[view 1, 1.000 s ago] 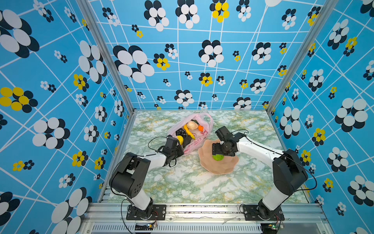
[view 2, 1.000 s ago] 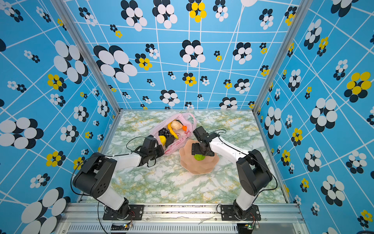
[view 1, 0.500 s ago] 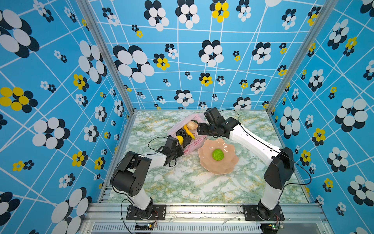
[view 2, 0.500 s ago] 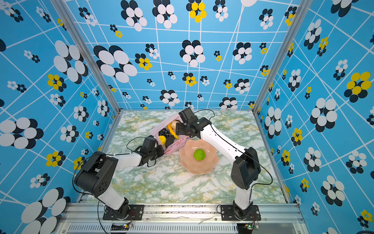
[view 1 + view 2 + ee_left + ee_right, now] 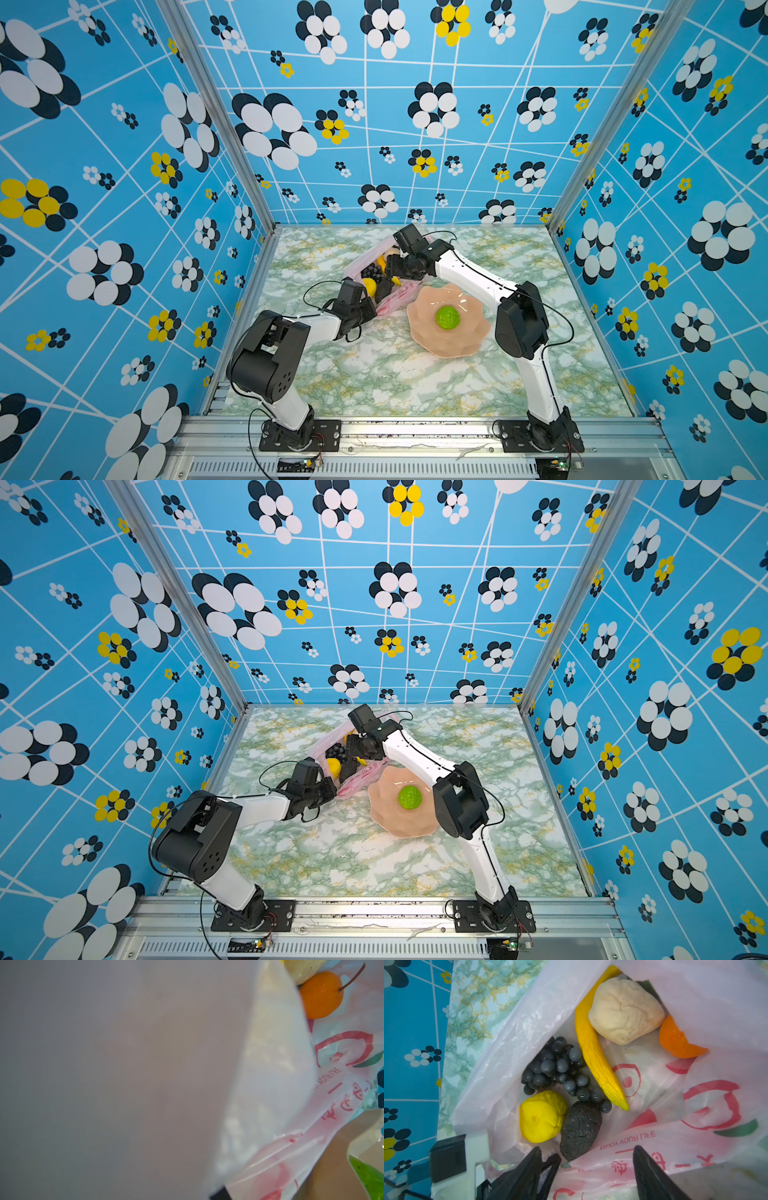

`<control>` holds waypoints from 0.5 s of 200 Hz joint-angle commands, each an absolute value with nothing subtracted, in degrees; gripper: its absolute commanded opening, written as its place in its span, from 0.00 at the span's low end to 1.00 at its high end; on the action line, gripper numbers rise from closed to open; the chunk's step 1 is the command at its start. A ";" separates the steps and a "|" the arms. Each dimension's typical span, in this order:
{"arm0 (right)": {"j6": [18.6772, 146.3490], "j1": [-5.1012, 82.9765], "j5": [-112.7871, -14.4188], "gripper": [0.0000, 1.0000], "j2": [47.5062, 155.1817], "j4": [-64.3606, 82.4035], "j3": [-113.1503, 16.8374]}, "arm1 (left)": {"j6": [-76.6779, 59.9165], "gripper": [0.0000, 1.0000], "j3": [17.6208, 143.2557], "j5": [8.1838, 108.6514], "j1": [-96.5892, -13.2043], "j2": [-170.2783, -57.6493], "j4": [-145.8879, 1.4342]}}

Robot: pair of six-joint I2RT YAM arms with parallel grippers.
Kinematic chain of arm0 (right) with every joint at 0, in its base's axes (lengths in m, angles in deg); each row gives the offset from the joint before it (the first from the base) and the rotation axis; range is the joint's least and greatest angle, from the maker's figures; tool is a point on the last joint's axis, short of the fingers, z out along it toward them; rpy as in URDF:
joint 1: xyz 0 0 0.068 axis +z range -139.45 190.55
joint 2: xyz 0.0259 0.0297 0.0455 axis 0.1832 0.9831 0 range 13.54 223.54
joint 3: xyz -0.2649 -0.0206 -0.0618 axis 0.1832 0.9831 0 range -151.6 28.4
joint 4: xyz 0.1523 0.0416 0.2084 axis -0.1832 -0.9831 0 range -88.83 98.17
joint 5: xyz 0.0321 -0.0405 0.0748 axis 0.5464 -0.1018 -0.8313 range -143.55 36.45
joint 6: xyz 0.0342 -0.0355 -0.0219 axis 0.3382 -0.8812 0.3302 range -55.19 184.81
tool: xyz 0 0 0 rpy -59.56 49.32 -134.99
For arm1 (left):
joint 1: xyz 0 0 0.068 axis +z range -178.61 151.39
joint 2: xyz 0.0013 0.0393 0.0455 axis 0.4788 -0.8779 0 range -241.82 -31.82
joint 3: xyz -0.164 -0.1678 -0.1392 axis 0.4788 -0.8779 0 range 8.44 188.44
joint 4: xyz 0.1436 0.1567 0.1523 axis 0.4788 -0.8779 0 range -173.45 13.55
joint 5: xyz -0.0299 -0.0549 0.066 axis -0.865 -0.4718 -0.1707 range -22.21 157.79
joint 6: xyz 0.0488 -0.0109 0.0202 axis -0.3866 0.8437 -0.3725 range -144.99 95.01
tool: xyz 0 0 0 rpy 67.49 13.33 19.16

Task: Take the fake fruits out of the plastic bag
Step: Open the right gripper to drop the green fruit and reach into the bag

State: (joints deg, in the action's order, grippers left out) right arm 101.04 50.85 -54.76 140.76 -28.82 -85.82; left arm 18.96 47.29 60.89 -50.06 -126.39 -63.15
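Marble table (image 5: 374,374), nearest thing on it is the dish (image 5: 419,332), w/ one green fruit (image 5: 448,318) sitting in its middle. Just left of the dish and a bit farther back, the L gripper (image 5: 368,311) lies low, jaws pressed together on the near corner of the bag (image 5: 399,297). Its wrist cam is mostly smothered by pink film.

The bag lies right against the dish's far-left rim, mouth open, red print showing. The rest of the fruit is inside it. Per the R wrist cam, going away from the dish:
- dark fruit (image 5: 580,1130) and yellow fruit (image 5: 542,1116), side by side, touching
- grapes (image 5: 560,1070) just behind both
- banana (image 5: 593,1051) running lengthwise along the grapes
- beige fruit (image 5: 625,1009) resting on the banana's far end
- orange fruit (image 5: 675,1043) beside the beige one, half under a fold

Above the bag on the dish's far side, the R gripper (image 5: 586,1169) hangs over the mouth. Its fingers (image 5: 529,1167) are partly open, w/ the bag's printed lip lying btwn them, not pinched.
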 commanded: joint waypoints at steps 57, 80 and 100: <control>104.54 52.65 -57.67 0.65 148.77 -29.92 -91.23 | 19.44 0.08 47.29 60.41 -49.27 -126.83 -64.04; 104.86 52.87 -57.51 0.63 150.25 -30.32 -91.93 | 19.45 0.08 47.29 60.40 -49.21 -126.97 -63.86; 104.89 53.16 -56.99 0.61 151.08 -30.06 -91.90 | 19.40 0.08 47.24 60.33 -49.20 -126.92 -63.87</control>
